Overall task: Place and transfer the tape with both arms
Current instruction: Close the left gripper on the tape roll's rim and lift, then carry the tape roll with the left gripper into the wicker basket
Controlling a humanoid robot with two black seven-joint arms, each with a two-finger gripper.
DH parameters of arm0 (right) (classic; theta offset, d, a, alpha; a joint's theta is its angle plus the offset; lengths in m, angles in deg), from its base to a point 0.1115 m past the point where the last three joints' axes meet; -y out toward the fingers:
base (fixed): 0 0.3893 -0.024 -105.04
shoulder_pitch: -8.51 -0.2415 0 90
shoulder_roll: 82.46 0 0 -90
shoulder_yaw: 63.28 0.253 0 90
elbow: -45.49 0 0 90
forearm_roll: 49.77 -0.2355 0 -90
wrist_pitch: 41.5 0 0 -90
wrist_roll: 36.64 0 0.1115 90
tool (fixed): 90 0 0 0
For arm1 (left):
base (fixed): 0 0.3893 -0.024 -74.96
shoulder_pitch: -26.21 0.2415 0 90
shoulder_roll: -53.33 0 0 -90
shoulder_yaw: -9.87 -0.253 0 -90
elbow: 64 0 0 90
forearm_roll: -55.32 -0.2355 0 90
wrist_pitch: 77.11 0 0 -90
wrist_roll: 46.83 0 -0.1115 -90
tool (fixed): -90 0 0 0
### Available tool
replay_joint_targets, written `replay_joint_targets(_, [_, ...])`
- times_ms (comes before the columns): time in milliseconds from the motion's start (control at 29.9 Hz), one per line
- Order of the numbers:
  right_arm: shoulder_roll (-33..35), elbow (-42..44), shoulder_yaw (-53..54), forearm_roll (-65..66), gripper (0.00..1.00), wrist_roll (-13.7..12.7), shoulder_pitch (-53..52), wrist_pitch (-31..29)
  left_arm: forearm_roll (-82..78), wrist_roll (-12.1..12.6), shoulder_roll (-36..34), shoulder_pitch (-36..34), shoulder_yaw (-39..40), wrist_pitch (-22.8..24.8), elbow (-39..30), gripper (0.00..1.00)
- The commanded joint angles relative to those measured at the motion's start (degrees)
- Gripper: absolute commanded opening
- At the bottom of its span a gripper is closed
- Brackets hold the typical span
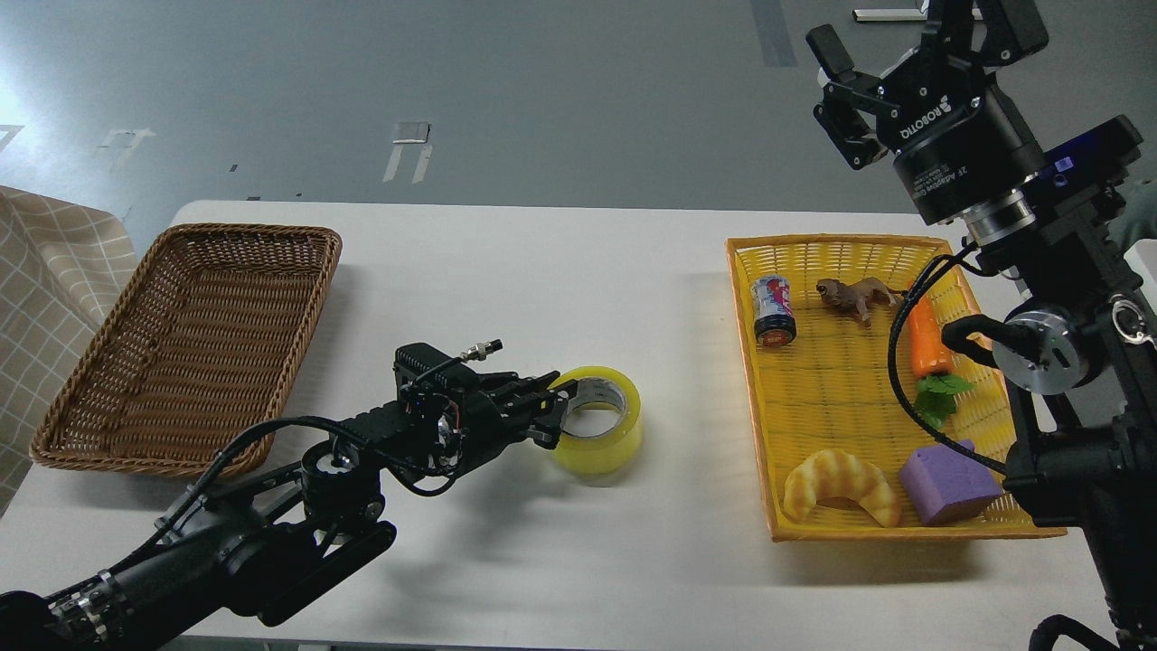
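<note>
Brown basket (185, 348): sits at the far left of the white surface (506, 271); nothing shows inside it.
Left arm (271, 515): comes in low from the left and points right, at the roll.
Left tool (553, 407): right at the left wall of the tape; one finger looks to be over the rim and one outside. It is already pinching the wall.
Tape (599, 432): a yellow roll resting on the surface in the middle, hole facing up, between the two baskets.
Nearer arm: the left one by far.
Way to the brown basket: open, nothing stands between.
Yellow basket (755, 398): on the right, holding a can (774, 310), a toy animal (854, 297), a carrot (926, 339), a croissant (841, 486) and a purple block (949, 484).
Right arm (1076, 362): up high, well apart from the roll.
Right tool (845, 104): fingers spread wide, holding nothing.
</note>
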State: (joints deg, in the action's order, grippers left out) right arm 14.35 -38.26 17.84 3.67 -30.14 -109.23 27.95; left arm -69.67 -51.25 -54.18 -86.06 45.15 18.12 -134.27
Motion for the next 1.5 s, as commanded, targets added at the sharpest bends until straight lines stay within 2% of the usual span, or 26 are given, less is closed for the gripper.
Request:
replay_joint_targets(0, [-0.04,0.07,-0.09,0.0,1.0,0.0,0.23,-0.01,-0.01,-0.06,-0.51,-1.1,0.14,-0.13,-0.31,0.09])
replay_joint_targets(468, [-0.31,0.16,-0.09,0.0,1.0,0.0,0.23,-0.01,-0.01,-0.76,-7.18,-3.92,0.75,-0.22,-4.08,0.1])
replay_joint_targets(635, [-0.31,0.16,-0.09,-0.09,1.0,0.0,0.23,-0.1,-0.01,-0.76,-13.68,-4.44,1.02,-0.31,-7.25,0.1])
replay_joint_targets(702, [-0.31,0.16,-0.09,-0.09,1.0,0.0,0.23,-0.1,-0.01,-0.76,-13.69,-4.45,1.02,-0.31,-7.25,0.1])
replay_joint_targets(736, [-0.31,0.16,-0.17,-0.09,1.0,0.0,0.23,-0.19,1.57,-0.94,-17.87,-5.93,1.1,-0.57,-7.43,0.11])
replay_joint_targets(769, [-0.31,0.16,-0.17,-0.09,1.0,0.0,0.31,-0.19,2.02,-1.11,-18.78,-6.2,1.1,-0.66,-7.43,0.11])
replay_joint_targets(903, [-0.31,0.16,-0.17,-0.09,1.0,0.0,0.32,-0.27,6.68,-3.22,-23.09,-6.47,1.1,-2.85,-7.25,0.11])
replay_joint_targets(1070, [-0.66,0.16,-0.26,-0.09,1.0,0.0,0.32,-0.28,9.59,-3.75,-27.49,-6.38,1.1,-4.44,-6.9,0.11])
replay_joint_targets(1170, [-1.1,0.16,-0.96,-0.09,1.0,0.0,0.32,-0.28,12.92,-4.89,-30.73,-6.38,1.02,-6.19,-6.37,0.11])
replay_joint_targets(1338, [-1.27,0.16,-1.4,-0.09,1.0,0.0,0.32,-0.28,14.77,-5.16,-32.85,-6.29,0.93,-6.9,-5.58,0.11])
replay_joint_targets(1371, [-1.88,0.16,-1.4,-0.09,1.0,0.0,0.32,-0.28,15.55,-6.81,-34.33,-6.29,0.84,-7.51,-2.54,0.11])
replay_joint_targets(1438, [-1.89,0.16,-1.49,0.0,1.0,0.0,0.32,-0.28,15.56,-7.62,-34.43,-6.29,0.84,-7.69,-1.71,0.11])
replay_joint_targets(1471, [-1.98,0.16,-1.67,-0.09,1.0,0.0,0.32,-0.28,15.48,-9.45,-34.52,-6.29,0.75,-9.08,1.24,0.11])
